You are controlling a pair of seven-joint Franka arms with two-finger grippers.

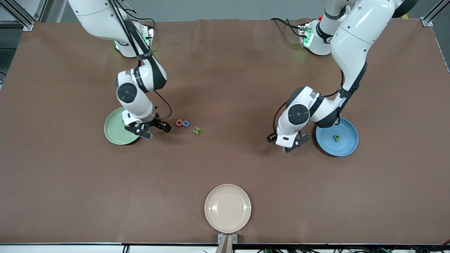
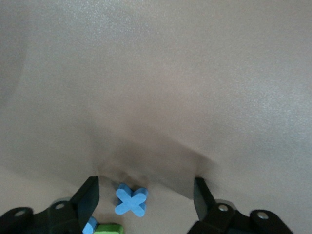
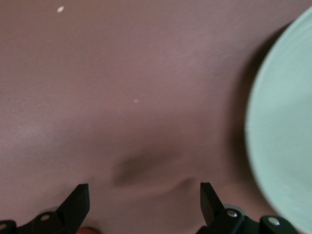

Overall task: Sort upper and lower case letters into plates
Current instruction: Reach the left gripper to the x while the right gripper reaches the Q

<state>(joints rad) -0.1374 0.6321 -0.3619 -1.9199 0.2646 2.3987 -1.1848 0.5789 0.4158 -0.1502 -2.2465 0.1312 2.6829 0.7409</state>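
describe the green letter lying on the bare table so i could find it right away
Start at the pale green plate toward the right arm's end of the table. Beside it on the brown mat is a short row of three letters. The green letter is the one farthest from the plate; its neighbours are red and blue.

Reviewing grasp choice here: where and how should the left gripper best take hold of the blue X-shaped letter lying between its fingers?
Likely from straight above: the blue X letter lies flat on the table, between the left gripper's open fingers. Pinch across its crossing, one fingertip in each of two facing notches, not on a single arm, which could let it twist.
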